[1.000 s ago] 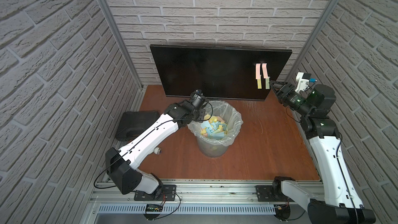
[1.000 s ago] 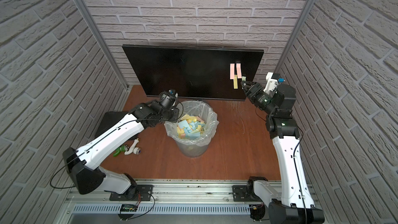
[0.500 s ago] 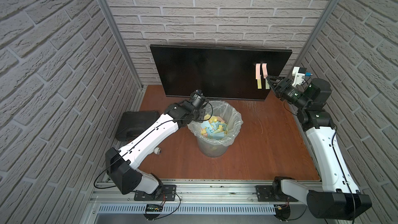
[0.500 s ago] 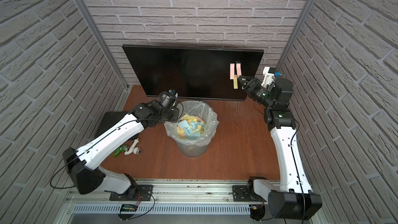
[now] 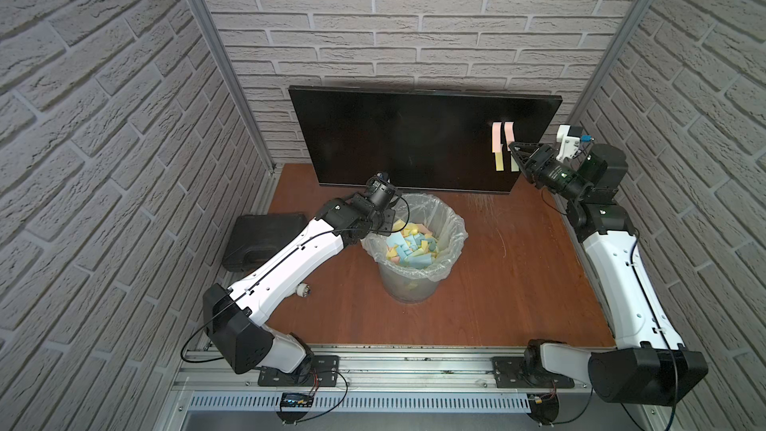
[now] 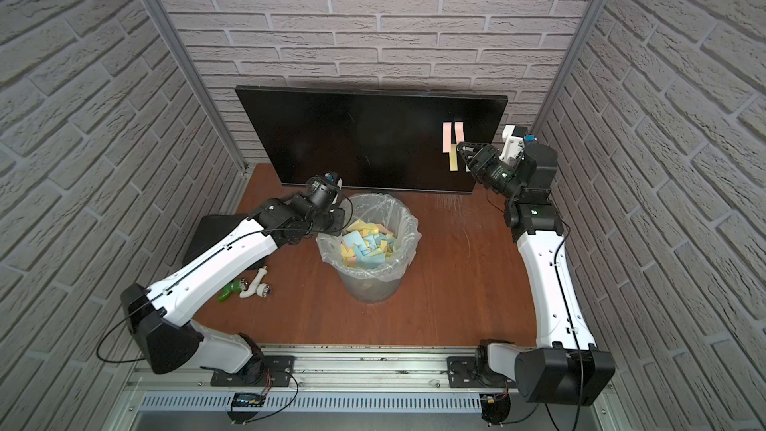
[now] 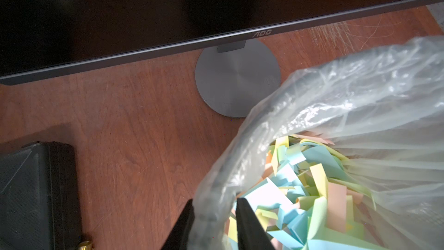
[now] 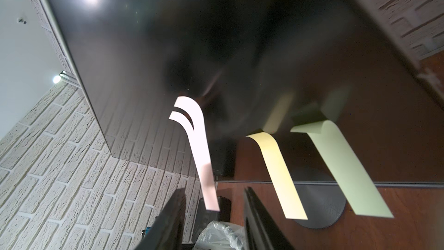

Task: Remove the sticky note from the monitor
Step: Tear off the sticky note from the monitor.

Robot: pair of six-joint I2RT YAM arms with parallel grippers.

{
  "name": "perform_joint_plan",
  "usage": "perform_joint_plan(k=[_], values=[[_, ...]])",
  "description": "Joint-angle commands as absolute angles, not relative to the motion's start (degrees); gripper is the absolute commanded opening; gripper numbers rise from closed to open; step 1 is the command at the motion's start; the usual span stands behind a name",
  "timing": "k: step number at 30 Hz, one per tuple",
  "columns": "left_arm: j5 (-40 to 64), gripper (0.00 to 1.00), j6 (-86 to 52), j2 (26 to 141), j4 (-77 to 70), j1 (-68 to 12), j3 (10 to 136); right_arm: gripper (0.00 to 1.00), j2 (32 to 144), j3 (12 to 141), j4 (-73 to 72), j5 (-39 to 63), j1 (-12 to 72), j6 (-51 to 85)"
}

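Monitor (image 5: 393, 138): upright at tabletop's (image 5: 518, 263) far edge.
Notes: pink note (image 8: 199, 155), yellow note (image 8: 278, 169), green note (image 8: 346, 164) stuck on screen's right part.
Right jaws: spread, pink note's loose end between them.
Left jaws: pinching liner (image 7: 336, 92) rim of bin (image 5: 408, 288).

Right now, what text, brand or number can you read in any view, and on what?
"AOC": brand mark on the lower edge of the monitor, left wrist view.
Sticky notes: no writing shows.
Bin bag: no print shows.
Small screen on the front rail: too small to read.
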State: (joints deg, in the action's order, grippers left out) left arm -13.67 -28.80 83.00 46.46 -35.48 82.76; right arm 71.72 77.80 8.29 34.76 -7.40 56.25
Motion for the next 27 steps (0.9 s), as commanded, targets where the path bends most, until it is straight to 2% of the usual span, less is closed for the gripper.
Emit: perform_joint_plan(k=[1,5,15,21,27], values=[[-11.9,0.31,-29.7,84.2,45.7,-36.0,83.6,0.39,71.7,79.7,3.8,35.3,-7.6,56.5],[-12.1,0.31,-29.7,84.2,45.8,-36.0,83.6,0.31,72.4,79.9,2.9,35.6,-7.6,56.9],[-12.1,0.31,-30.0,83.9,45.6,-36.0,83.0,0.29,73.1,80.1,1.9,35.5,-7.3,57.6],[-12.0,0.31,-30.1,84.1,45.4,-36.0,83.0,0.12,73.1,80.4,1.9,35.1,-7.0,57.3],[-11.9,0.31,-30.1,84.2,45.3,-36.0,83.0,0.03,72.7,80.7,2.4,35.1,-6.9,57.1]])
